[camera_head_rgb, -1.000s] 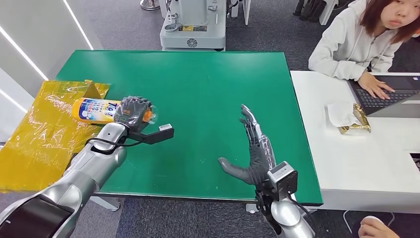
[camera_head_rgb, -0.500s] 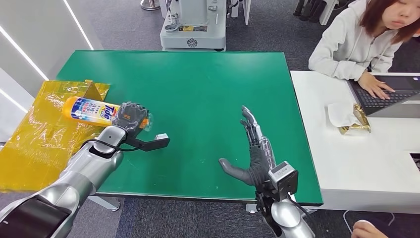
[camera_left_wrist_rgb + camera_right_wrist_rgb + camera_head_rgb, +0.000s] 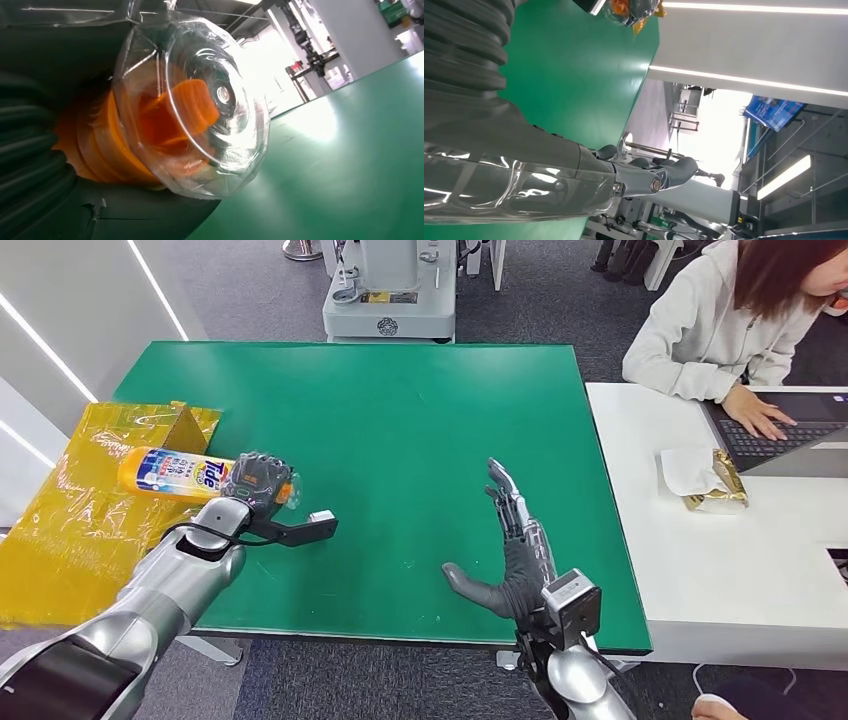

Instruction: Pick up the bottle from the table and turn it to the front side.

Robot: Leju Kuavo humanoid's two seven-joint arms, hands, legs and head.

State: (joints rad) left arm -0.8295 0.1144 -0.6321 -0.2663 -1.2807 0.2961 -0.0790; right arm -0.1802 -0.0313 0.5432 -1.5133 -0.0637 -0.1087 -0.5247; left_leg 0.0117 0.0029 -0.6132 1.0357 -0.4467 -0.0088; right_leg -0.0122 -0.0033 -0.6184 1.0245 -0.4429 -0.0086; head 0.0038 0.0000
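A yellow-orange Tide bottle (image 3: 172, 471) with a blue label lies on its side in the air at the table's left edge. My left hand (image 3: 258, 483) grips it near the cap end. In the left wrist view its clear cap (image 3: 200, 107) with an orange spout inside sits right against my dark fingers (image 3: 35, 165). My right hand (image 3: 515, 540) stands edge-on over the green table (image 3: 400, 420) near the front right, fingers straight and apart, thumb out, holding nothing. The right wrist view has those fingers (image 3: 644, 177) stretched out above the green top.
A yellow plastic-wrapped box (image 3: 70, 510) lies on the table's left side. A white desk (image 3: 720, 560) adjoins on the right, where a person (image 3: 720, 320) types on a laptop (image 3: 790, 435) beside a wrapped packet (image 3: 715, 480). A white machine base (image 3: 390, 290) stands beyond the far edge.
My left hand has lowered and drawn back toward me a little with the bottle, whose base end has swung further left over the yellow box. The right hand has stayed put.
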